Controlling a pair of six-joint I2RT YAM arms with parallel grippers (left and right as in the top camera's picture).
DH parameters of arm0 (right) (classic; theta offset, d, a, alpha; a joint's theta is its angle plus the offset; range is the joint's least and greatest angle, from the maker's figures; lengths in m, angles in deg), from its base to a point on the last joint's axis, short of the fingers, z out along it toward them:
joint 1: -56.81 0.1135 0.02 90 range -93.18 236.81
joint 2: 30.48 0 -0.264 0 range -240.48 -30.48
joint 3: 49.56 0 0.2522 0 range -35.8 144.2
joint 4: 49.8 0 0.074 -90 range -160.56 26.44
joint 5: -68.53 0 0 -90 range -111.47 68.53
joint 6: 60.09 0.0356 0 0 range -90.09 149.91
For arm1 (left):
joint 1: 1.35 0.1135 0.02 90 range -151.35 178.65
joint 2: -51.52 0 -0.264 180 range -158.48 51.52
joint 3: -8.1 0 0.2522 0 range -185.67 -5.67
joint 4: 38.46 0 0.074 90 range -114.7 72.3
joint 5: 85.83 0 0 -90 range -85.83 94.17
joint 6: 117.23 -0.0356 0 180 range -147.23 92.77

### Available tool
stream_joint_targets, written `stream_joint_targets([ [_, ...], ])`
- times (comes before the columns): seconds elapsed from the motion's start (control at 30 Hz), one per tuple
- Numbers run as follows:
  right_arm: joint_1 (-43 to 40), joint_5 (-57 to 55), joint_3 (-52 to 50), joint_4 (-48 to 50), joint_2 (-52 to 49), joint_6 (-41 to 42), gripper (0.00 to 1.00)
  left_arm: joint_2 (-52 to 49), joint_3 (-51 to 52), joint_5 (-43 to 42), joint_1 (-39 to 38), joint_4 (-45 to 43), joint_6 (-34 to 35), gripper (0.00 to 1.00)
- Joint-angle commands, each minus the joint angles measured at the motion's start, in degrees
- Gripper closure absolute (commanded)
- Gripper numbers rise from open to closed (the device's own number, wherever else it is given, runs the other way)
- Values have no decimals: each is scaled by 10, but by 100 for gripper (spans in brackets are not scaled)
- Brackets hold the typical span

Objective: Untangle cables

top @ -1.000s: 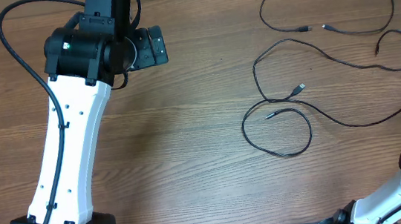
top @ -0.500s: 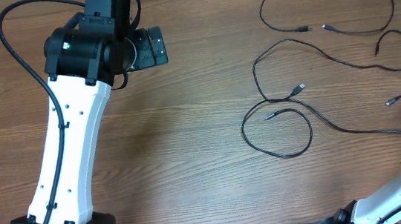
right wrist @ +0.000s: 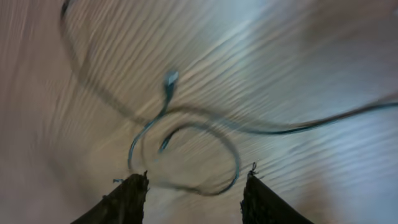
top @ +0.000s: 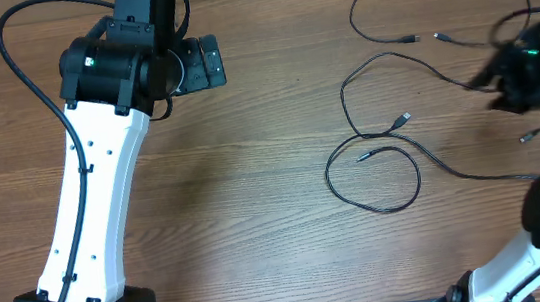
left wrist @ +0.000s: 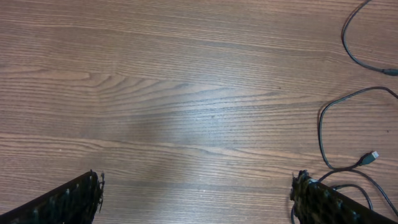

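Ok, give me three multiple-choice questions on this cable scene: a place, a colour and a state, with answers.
1. Where on the table do the cables lie? A) left arm's side B) right arm's side C) off the front edge
2. What colour are the cords? A) white B) black C) red
3. How is the left gripper? A) open, empty B) shut on a cable C) shut on a plug
1 B: all strands lie on the right half. 2 B: every cord is black. 3 A: its jaws stand wide apart over bare wood.
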Motion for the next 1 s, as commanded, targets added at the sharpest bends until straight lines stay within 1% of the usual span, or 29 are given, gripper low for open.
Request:
stream_joint_targets([
  [0.0, 68, 30, -4, 4, 16, -31, 49, -5, -7, 5, 2, -7, 9, 0],
  [0.17, 166, -10, -5, 23, 16, -26, 46, -5, -7, 5, 2, -6, 9, 0],
  [0.23, 202, -39, -12, 36, 16, -10, 45, -5, -7, 5, 2, -6, 9, 0],
  [0.33, 256, -73, -34, 73, 16, 29, 40, -5, -7, 5, 2, -6, 9, 0],
  [0.43, 301, -76, -66, 119, 16, 62, 39, -5, -7, 5, 2, -6, 9, 0],
  [0.6, 355, -93, -120, 176, 16, 127, 42, -5, -7, 5, 2, -6, 9, 0],
  [0.67, 375, -106, -144, 196, 16, 147, 44, -5, -7, 5, 2, -6, 9, 0],
  [0.83, 417, -117, -213, 262, 15, 148, 45, -5, -7, 5, 2, -6, 9, 1],
  [0.97, 429, -126, -256, 294, 15, 152, 45, -5, -7, 5, 2, -6, 9, 0],
])
